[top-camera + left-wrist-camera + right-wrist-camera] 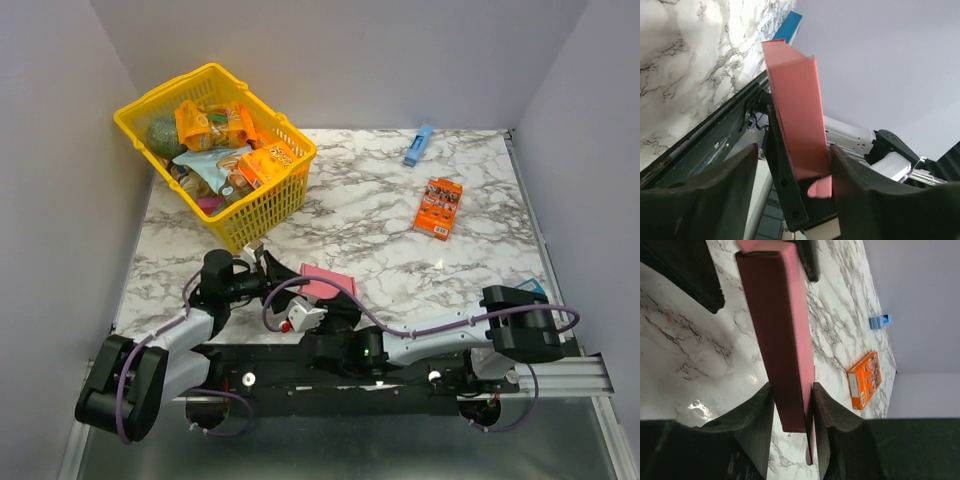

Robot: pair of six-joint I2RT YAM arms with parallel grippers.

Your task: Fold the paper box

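The paper box point(327, 282) sits between the two arms near the near edge of the counter point(400, 210), and it looks lifted off the marble. The right gripper point(792, 395) is closed on one end of it, with a pad pressed flat against each broad face. The left gripper point(792, 155) stands open around the opposite end. Its fingers are spread with daylight on at least one side, so it grips nothing.

I judge this to be a re-grip, with the right arm carrying the box while the left is free to work a flap. To do it well, the right gripper's squeeze should be just firm enough to hold, since thin card creases easily. The left gripper should pull straight back along the box so its fingers don't catch the small tab point(820, 187) at that end. It can then come in square to a fold line.

The box is slim but opened up, and turned on edge. Its long axis runs from one gripper to the other, roughly left to right and slightly slanted when seen from above. One end points at each wrist camera.
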